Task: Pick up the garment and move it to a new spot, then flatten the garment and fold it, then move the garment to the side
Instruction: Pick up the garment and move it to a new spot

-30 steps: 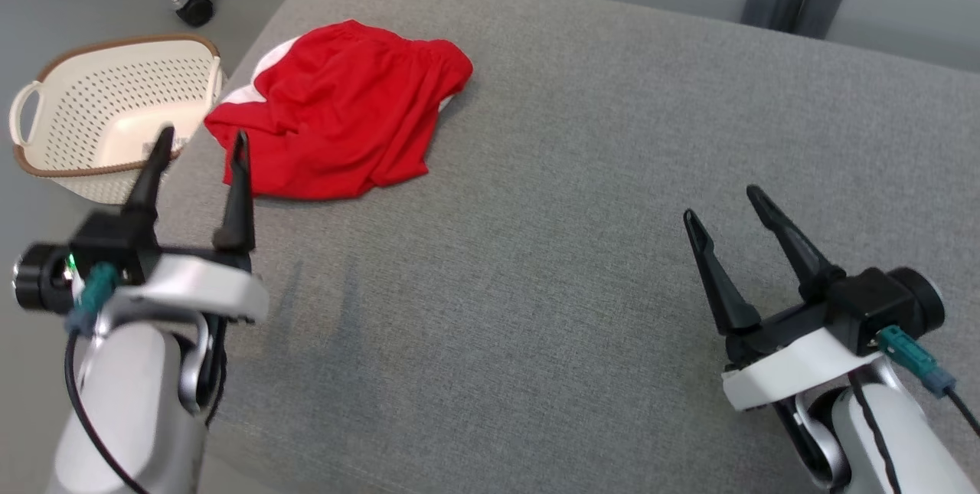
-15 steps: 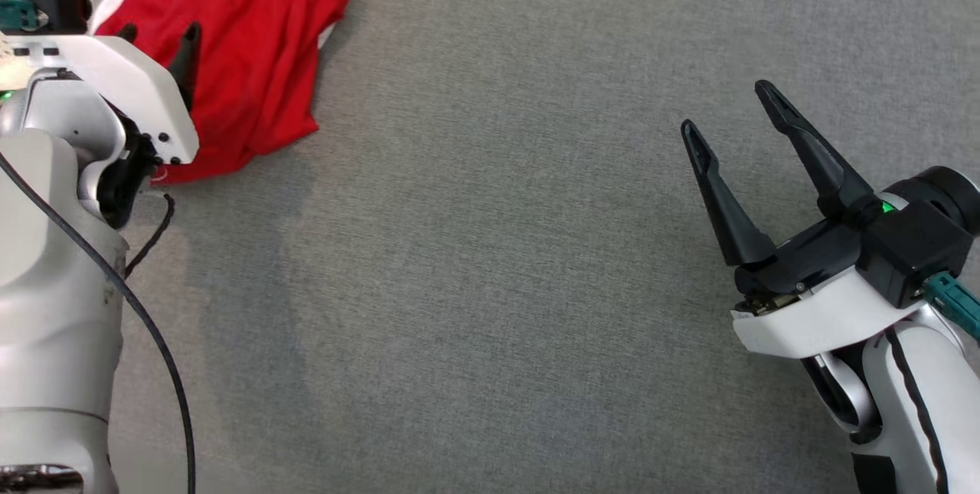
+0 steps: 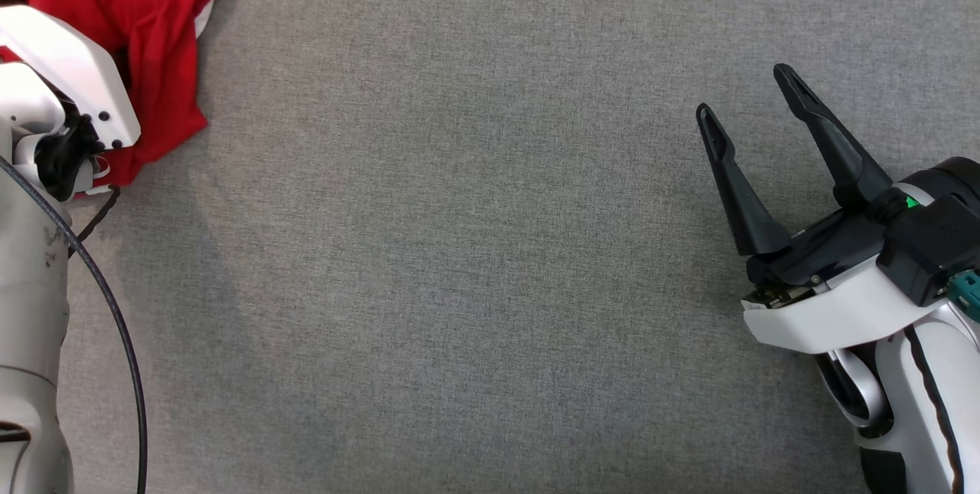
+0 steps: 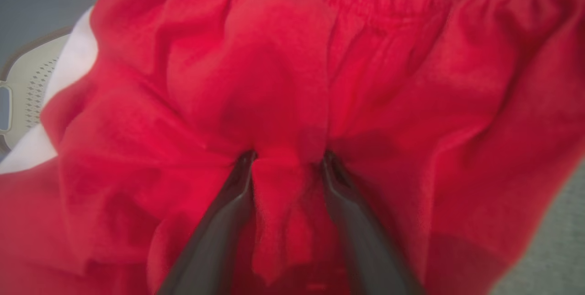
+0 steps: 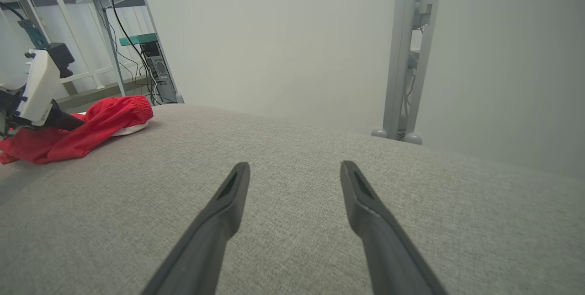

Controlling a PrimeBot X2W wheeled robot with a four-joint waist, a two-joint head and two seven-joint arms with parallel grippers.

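The red garment (image 3: pixel 164 34) with white trim lies bunched at the far left of the grey cushion (image 3: pixel 459 249). My left arm's white wrist housing (image 3: pixel 69 73) hangs over it and hides the fingers there. In the left wrist view my left gripper (image 4: pixel 289 158) is pressed into the red garment (image 4: pixel 411 80), its fingers still apart with a ridge of cloth standing between them. My right gripper (image 3: pixel 746 96) is open over bare cushion at the right, far from the garment (image 5: pixel 105 116); nothing is between its fingers (image 5: pixel 228 208).
A cream perforated basket (image 4: pixel 18 84) sits beyond the cushion's edge next to the garment. Behind the cushion stand a grey metal post (image 5: pixel 406 57) and a shelf with cables (image 5: pixel 137 34). Bare grey cushion stretches between the two arms.
The head camera has tilted down and turned, shifting the whole picture. My left gripper has come down onto the garment and its fingers have narrowed a little. The right gripper has moved sideways and a little lower, still open.
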